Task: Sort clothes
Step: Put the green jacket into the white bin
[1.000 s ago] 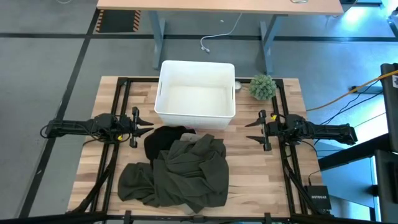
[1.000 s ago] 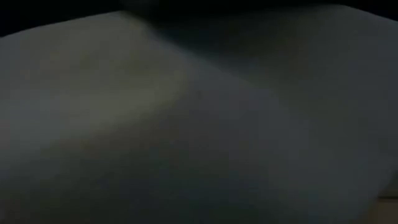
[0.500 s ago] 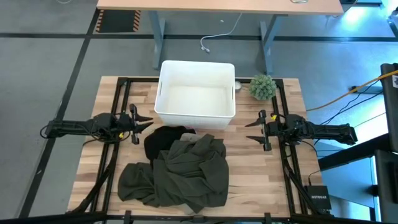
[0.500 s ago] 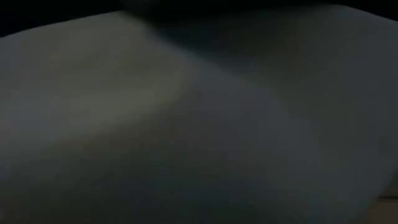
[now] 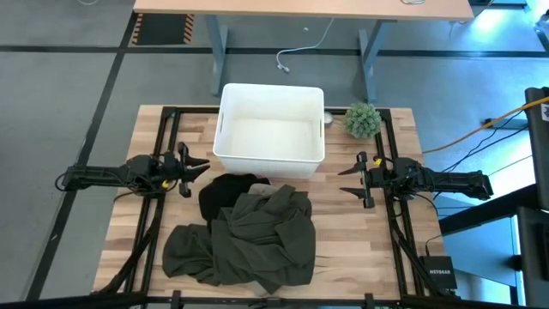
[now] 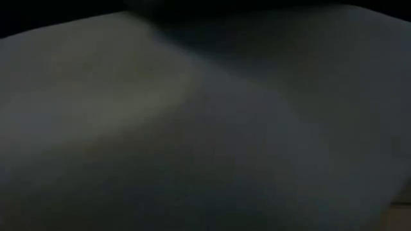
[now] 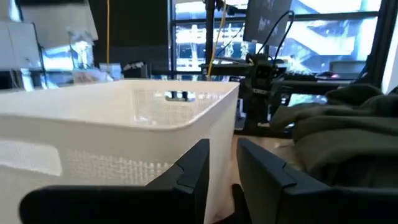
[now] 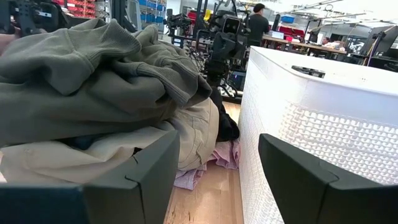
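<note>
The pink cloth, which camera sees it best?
The right wrist view: the pink cloth peeks out beside the white bin, low in the pile under the beige garment. The high view hides it under the olive garment. The low view shows only dark blur, and the left wrist view shows no pink.

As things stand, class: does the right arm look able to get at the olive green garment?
Probably yes: the right gripper hangs open beside the pile, bare table between, and the olive green garment lies uppermost.
</note>
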{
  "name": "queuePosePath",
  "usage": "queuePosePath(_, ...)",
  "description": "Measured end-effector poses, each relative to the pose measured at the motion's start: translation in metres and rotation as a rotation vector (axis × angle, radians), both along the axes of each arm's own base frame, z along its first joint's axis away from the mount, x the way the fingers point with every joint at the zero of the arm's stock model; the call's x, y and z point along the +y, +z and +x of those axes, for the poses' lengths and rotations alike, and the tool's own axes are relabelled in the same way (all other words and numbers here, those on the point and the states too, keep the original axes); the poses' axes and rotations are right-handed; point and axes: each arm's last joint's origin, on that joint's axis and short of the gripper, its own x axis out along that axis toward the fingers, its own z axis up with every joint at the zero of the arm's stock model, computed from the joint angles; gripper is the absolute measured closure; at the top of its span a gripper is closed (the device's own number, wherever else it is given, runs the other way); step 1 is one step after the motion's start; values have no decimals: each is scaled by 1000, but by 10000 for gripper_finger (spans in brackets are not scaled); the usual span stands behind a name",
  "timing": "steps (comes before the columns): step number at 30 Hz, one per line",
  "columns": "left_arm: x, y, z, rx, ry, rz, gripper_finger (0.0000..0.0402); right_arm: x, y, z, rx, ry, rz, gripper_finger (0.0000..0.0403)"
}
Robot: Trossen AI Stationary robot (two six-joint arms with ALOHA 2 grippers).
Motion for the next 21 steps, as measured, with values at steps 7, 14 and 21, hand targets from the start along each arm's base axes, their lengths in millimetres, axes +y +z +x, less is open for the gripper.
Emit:
queuePosePath(7,0,9,-2,-98,1,-11,326,0,0,0,11,-3,99,166)
queuePosePath(14,-1,31,-6,-170,-52,-10,326,0,0,0,53,1,442,166)
queuePosePath(21,-9,67,0,-207,-183,-37,326,0,0,0,70,-3,585,166)
